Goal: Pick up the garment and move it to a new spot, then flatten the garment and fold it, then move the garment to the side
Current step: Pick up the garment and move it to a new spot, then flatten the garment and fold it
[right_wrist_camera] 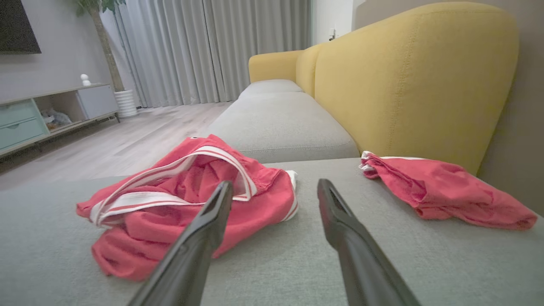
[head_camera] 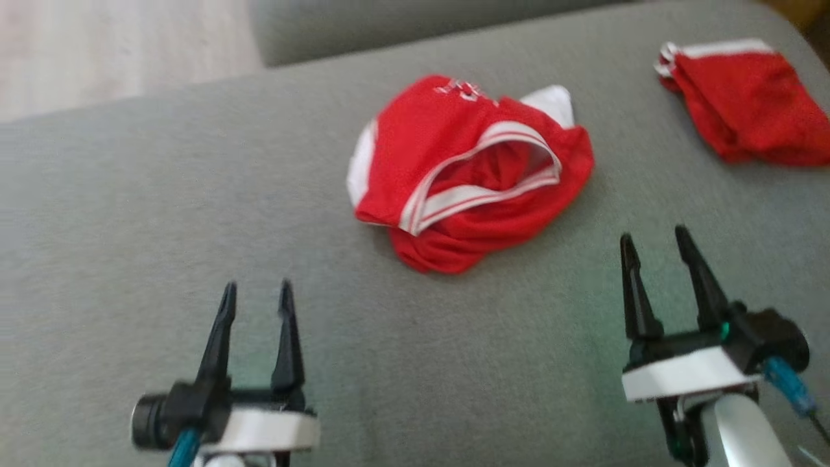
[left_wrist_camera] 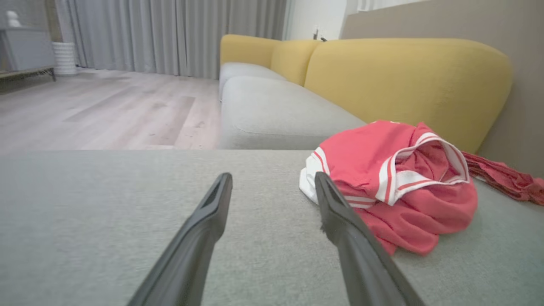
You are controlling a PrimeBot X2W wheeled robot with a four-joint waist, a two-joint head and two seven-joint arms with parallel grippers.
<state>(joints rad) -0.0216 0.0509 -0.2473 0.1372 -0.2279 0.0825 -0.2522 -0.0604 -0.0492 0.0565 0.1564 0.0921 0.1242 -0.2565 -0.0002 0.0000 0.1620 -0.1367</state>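
Observation:
A crumpled red garment (head_camera: pixel 467 172) with a white striped waistband lies in a heap at the middle of the grey sofa seat (head_camera: pixel 162 214). It appears to the right in the left wrist view, garment (left_wrist_camera: pixel 395 182), and to the left in the right wrist view, garment (right_wrist_camera: pixel 187 199). My left gripper (head_camera: pixel 256 295) hovers open at the lower left, well short of the heap. My right gripper (head_camera: pixel 655 243) stands open at the lower right, a little nearer the garment, empty too. Neither touches the cloth.
A second red garment (head_camera: pixel 746 104) lies folded at the seat's far right, beside the yellow backrest (right_wrist_camera: pixel 408 80). Another grey cushion (left_wrist_camera: pixel 272 110) continues beyond the seat's far edge. Wooden floor (left_wrist_camera: pixel 106 106) lies off the left side.

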